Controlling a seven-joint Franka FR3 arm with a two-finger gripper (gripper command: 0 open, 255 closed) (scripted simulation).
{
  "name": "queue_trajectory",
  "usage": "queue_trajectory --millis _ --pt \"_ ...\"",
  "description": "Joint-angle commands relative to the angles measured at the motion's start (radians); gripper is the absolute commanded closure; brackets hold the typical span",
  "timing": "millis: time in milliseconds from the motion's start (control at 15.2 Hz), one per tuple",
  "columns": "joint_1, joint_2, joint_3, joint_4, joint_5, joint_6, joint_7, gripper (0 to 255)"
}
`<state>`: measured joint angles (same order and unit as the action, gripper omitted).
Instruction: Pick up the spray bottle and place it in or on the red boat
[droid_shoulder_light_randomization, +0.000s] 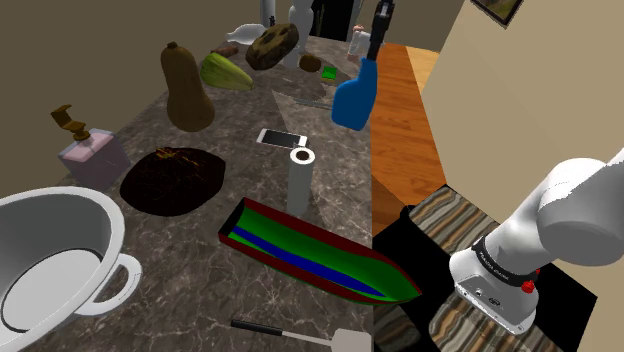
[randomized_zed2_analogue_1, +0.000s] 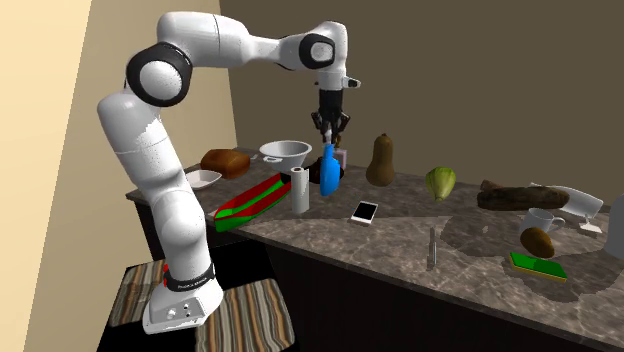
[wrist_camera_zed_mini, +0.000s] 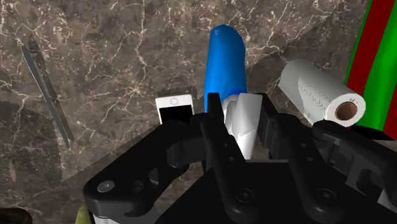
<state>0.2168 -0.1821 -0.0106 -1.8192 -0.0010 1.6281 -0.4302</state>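
Currently: blue spray bottle, upright, its white head pinched by gripper, above the surface beside paper roll and phone; red boat just past the roll.

Spray bottle head hidden behind claw; red boat cut off by wrist view's edge.

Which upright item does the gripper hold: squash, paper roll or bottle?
The blue spray bottle, clasped at its white head; the squash and paper roll stand untouched.
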Motion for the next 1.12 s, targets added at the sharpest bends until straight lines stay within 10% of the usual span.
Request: queue_trajectory --millis 0,1056 --pt "0.020 -0.033 0.029 -0.017 0.006 -0.017 0.049 255" --pt "0.157 -0.159 0.264 -0.021 0.089 -0.127 0.413 255"
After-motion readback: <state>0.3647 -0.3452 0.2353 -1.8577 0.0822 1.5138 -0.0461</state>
